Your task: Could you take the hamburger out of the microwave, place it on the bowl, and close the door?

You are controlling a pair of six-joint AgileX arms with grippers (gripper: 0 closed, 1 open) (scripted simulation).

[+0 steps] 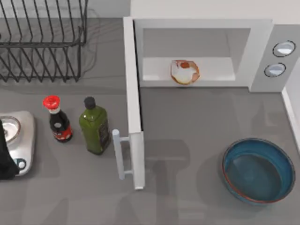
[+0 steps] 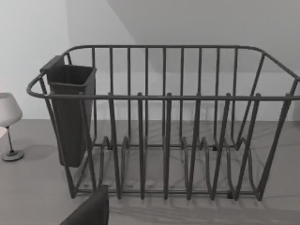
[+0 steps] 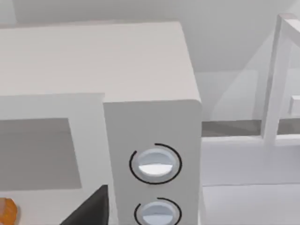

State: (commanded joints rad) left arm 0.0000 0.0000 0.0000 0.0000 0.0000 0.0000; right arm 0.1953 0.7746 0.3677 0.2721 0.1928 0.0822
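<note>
Jaws on both my arms are hard to read: each wrist view catches just a dark sliver of finger at its lower edge, so whether they are open or closed I cannot tell. From above, a dark piece of my left arm point(image 1: 6, 157) is cut off at the left edge, overlapping the scale point(image 1: 21, 140), well left of the microwave point(image 1: 206, 47).

Inside the microwave sits the hamburger point(image 1: 184, 71), on the cavity floor near the front lip. My right wrist view shows just an orange scrap of it point(image 3: 6, 209) at the edge, beside the grey panel and its two knobs point(image 3: 155, 164).

Swung fully open, the door point(image 1: 133, 103) juts out from the microwave's left side, handle point(image 1: 119, 153) facing left. In front of the microwave, toward its right, the bowl point(image 1: 258, 169) rests on the worktop point(image 1: 187, 131).

Left of the door stand a green bottle point(image 1: 95, 125) and a red-capped bottle point(image 1: 58, 119). My left wrist view faces a wire rack point(image 2: 164, 122) with a dark cup point(image 2: 70, 112), and a wine glass point(image 2: 9, 124) partly cut off.
</note>
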